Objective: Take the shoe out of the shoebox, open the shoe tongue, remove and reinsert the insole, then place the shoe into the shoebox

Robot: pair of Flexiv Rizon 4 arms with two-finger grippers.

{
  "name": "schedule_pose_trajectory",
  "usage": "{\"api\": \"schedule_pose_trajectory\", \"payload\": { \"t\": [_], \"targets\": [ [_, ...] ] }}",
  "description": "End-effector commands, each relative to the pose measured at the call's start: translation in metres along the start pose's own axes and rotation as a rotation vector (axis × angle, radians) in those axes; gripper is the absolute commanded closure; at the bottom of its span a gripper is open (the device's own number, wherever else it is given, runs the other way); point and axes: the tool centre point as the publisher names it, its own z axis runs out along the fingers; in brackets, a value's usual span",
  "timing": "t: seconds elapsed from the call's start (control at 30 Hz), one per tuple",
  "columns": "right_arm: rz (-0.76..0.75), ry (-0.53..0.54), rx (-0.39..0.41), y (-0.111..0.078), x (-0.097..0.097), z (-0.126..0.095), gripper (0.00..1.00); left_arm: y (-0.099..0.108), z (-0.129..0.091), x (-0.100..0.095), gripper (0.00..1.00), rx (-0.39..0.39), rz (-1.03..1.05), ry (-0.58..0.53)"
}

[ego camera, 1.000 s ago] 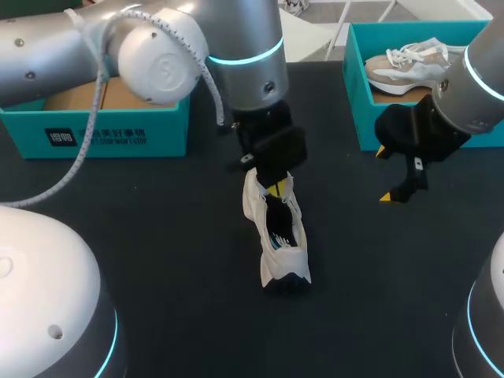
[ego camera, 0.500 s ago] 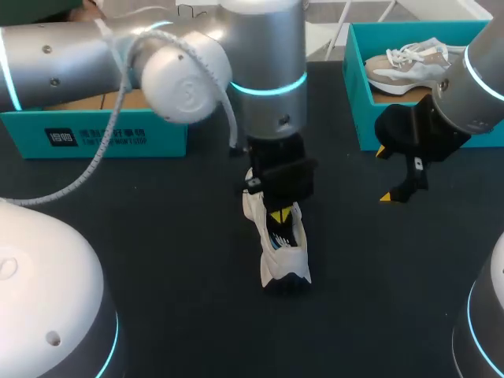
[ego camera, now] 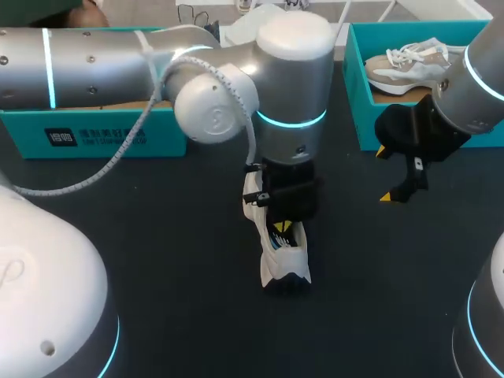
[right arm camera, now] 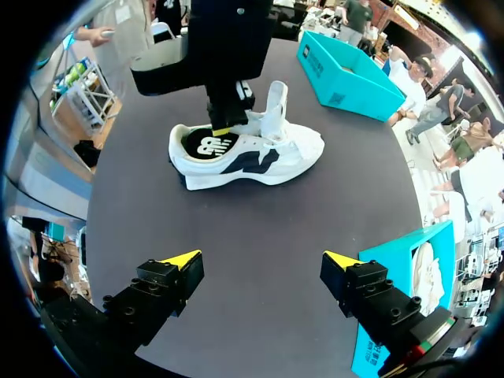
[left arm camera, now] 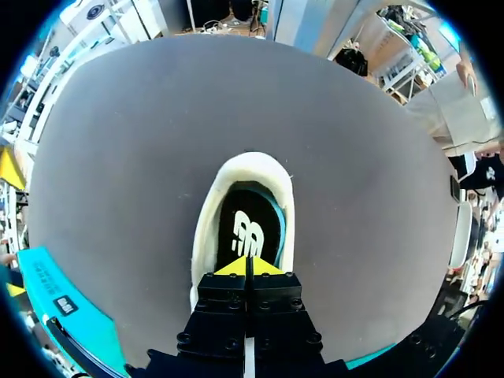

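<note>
White shoe [ego camera: 282,258] lay upright on its sole on the dark counter [ego camera: 157,260], mid-counter, outside both boxes. Its tongue [right arm camera: 276,106] stood pulled up, and the dark insole [left arm camera: 248,228] was seated inside and visible through the opening. Left gripper [ego camera: 281,227] sat in the shoe's opening directly over the insole, clenched, with its yellow tips pressed together and nothing seen between them; contact with the insole could not be confirmed. Compared with 1.0 s earlier, the left arm had swung further over the counter's middle and the left gripper had moved mostly straight down, now lower in the opening. The shoe itself had not shifted. Right gripper [ego camera: 383,174] hung released, fingers spread wide, above bare counter well apart from the shoe and just beside the right teal shoebox [ego camera: 354,87], unchanged in position. That box held a second shoe [ego camera: 409,63]. The left teal shoebox [ego camera: 118,138] stood behind the left arm.
</note>
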Motion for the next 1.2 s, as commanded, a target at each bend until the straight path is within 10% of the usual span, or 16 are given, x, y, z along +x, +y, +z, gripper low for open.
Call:
{"api": "schedule_pose_trajectory", "payload": {
  "t": [0.03,0.77,1.2],
  "targets": [
    [0.0,0.0,0.002,0.0,0.0,0.001,0.0,0.004,0.011,-0.008,1.0,0.007,0.002,0.039],
    [0.0,0.0,0.002,0.0,0.0,0.001,0.0,0.005,0.066,-0.011,1.0,0.029,-0.044,0.016],
    [0.0,0.0,0.002,0.0,0.0,0.001,0.0,0.002,0.016,0.02,1.0,0.045,-0.008,-0.013]
  ]
}}
